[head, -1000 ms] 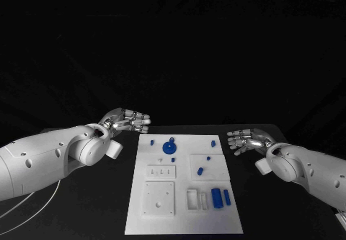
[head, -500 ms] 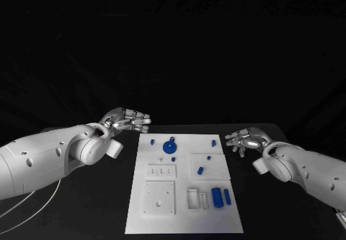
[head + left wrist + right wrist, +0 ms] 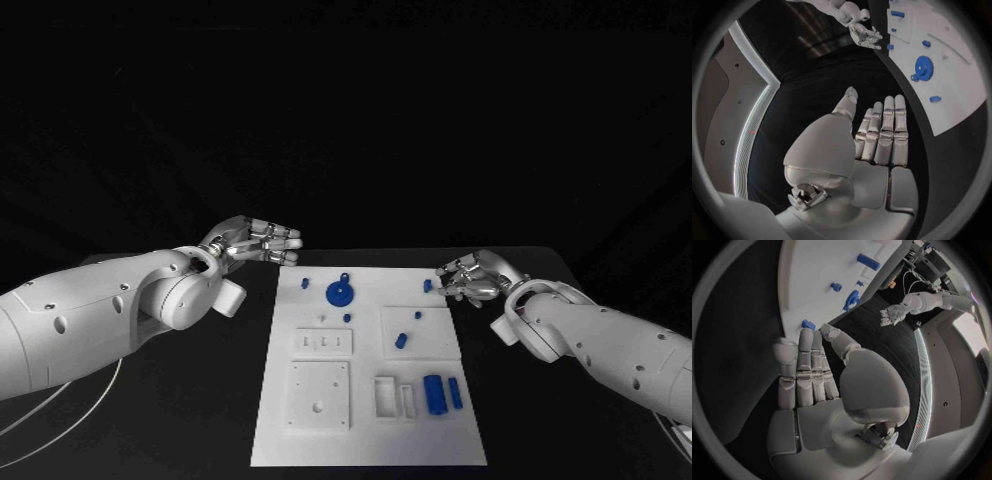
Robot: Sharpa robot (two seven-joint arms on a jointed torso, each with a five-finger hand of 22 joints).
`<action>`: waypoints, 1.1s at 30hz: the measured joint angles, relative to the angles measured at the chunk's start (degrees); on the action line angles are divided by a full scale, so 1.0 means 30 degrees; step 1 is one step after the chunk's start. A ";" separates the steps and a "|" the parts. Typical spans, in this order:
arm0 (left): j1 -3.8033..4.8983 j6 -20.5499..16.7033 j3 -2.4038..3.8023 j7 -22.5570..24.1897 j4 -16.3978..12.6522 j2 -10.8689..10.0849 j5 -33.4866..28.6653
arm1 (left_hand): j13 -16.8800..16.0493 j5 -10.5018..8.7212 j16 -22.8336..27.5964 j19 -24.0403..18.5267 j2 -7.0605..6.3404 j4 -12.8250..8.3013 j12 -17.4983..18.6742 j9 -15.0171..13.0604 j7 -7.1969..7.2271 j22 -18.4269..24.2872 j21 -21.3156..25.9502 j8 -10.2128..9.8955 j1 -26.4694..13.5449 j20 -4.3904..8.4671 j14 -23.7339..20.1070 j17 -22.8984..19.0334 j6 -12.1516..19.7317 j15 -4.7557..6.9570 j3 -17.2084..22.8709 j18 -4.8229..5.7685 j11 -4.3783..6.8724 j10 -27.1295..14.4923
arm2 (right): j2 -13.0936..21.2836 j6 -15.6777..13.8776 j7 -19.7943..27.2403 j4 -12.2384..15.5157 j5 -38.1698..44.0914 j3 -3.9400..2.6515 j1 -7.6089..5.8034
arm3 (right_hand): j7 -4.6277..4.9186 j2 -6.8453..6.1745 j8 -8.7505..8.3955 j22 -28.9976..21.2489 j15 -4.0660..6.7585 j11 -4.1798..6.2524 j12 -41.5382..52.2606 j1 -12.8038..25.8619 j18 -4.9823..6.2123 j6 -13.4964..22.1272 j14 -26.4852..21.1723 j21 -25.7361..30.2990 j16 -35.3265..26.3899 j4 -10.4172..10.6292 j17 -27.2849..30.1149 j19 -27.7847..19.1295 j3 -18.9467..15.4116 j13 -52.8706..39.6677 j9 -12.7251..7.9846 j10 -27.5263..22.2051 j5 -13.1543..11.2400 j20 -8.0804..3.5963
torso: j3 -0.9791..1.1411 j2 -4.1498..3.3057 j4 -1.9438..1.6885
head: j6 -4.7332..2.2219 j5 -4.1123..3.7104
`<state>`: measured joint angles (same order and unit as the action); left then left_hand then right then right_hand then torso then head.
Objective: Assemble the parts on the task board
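**Handling Notes: Small Blue Parts, Right Hand at Board Edge**

Task board (image 3: 368, 440): flat on the black table (image 3: 188, 420), between both arms. Blue parts spread over it: wheel-shaped part (image 3: 339, 293) at the far end, small peg (image 3: 428, 287) at the far right corner, two oblong blocks (image 3: 441, 394) at the near right, beside a white slotted holder (image 3: 385, 398).

Right hand (image 3: 467, 277): released, fingers apart, nothing grasped, hovering at the far right edge of the board, just beside the small peg. Left hand (image 3: 255, 241): released, fingers extended side by side, holding nothing, off the board's far left corner.

Expected handling, judged from appearance: rigid plastic, very light, smooth and likely slippery against metal fingertips; easily flicked aside by a glancing touch. Not fragile.

Recommended hold: pinch small peg across its short sides, thumb against one finger, approach from above. Wheel-shaped part: grip at opposite points of the rim. Oblong blocks: grip across the narrow width, mid-length.
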<state>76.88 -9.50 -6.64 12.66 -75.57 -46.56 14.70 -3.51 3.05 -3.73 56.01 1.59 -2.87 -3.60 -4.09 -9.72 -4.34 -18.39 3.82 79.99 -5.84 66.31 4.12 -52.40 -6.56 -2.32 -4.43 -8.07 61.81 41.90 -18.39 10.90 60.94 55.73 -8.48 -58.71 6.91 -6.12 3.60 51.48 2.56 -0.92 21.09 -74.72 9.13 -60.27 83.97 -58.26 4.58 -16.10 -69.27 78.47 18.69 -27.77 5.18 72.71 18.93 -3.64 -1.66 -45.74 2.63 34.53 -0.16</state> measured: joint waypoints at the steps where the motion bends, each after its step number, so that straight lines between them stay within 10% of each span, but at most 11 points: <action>1: -0.0005 0.0007 -0.0001 -0.0004 0.0004 0.0003 0.0002 | 0.0000 0.0000 0.0000 0.0000 0.0000 0.0000 0.0000 0.0000 0.0000 0.0000 0.0000 0.0000 0.0000 0.0000 0.0000 0.0000 0.0000 0.0000 0.0000 0.0000 0.0000 -0.0001 | -0.0048 -0.0117 -0.0018 -0.0002 0.0300 0.0000 0.0007 | -0.0015 -0.0060 0.0000 0.0752 0.0025 0.0052 0.0809 0.0060 -0.0155 0.0075 0.0081 -0.0575 0.0176 0.0005 -0.0245 0.0199 -0.0283 -0.0856 0.0000 -0.0216 0.0176 -0.0177 | 0.0000 0.0000 -0.0002 | 0.0002 0.0011; 13: -0.0055 0.0093 -0.0005 -0.0052 0.0067 0.0055 0.0017 | 0.0000 0.0000 0.0000 0.0001 0.0088 -0.0069 0.0000 0.0000 0.0000 0.0000 0.0000 0.0000 -0.0088 0.0000 0.0000 0.0000 0.0000 0.0000 -0.0070 0.0000 0.0000 -0.0001 | -0.0719 -0.1365 -0.0298 -0.0446 0.3230 0.0021 0.0164 | -0.0141 0.0054 0.0002 0.7579 0.0311 0.0386 0.4045 0.0250 -0.0993 0.0385 -0.0051 -0.5401 0.4125 -0.0031 0.1718 0.1695 -0.2066 -0.6091 0.0119 -0.0965 0.0496 -0.0457 | -0.0005 -0.0005 0.0011 | 0.0066 0.0101; 26: -0.0082 0.0183 -0.0005 -0.0091 0.0104 0.0065 0.0051 | 0.0000 0.0000 0.0000 0.0000 0.0087 -0.0069 0.0000 0.0000 0.0000 0.0000 0.0000 0.0000 -0.0088 0.0000 0.0000 0.0000 0.0001 -0.0001 -0.0070 0.0000 0.0001 0.0000 | -0.1087 -0.1631 -0.0747 -0.1153 0.4163 0.0046 0.0443 | -0.0029 0.0156 0.0002 0.7824 0.0379 0.0182 0.6888 0.0148 -0.1286 0.1091 0.0017 -0.6206 0.6166 0.0086 0.1134 0.1761 -0.2987 -0.8547 0.0260 -0.1940 0.0419 -0.0460 | -0.0013 -0.0004 0.0035 | 0.0161 0.0207; 33: -0.0086 0.0224 -0.0005 -0.0115 0.0115 0.0060 0.0069 | 0.0000 0.0000 0.0000 0.0000 0.0087 -0.0069 0.0000 0.0000 0.0000 0.0000 0.0000 0.0000 -0.0087 0.0000 0.0000 0.0000 0.0000 0.0000 -0.0069 0.0000 0.0000 -0.0001 | -0.1255 -0.1703 -0.0923 -0.1372 0.4265 0.0046 0.0549 | -0.0002 0.0208 0.0002 0.7823 0.0101 -0.0030 1.1324 0.0096 -0.2044 0.1246 -0.0337 -0.8318 1.3524 0.0061 -0.1863 0.1820 -0.3017 -1.1355 0.0360 -0.2032 0.0420 -0.0246 | -0.0007 0.0007 0.0033 | 0.0178 0.0242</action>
<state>76.62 -8.83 -6.65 12.31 -75.22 -46.38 14.91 -3.51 3.05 -3.73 56.01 1.85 -3.08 -3.60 -4.09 -9.72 -4.34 -18.39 3.82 79.73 -5.84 66.31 4.12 -52.40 -6.57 -2.53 -4.44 -8.07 61.81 38.14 -23.50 8.13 56.83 68.52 -8.34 -57.06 6.91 -5.50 3.60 74.94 2.86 -1.01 55.06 -74.44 3.00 -56.53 82.97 -83.22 45.15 -15.91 -74.86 83.93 9.63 -61.84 6.26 66.61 20.19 -4.38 -1.69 -45.71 2.73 35.06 0.56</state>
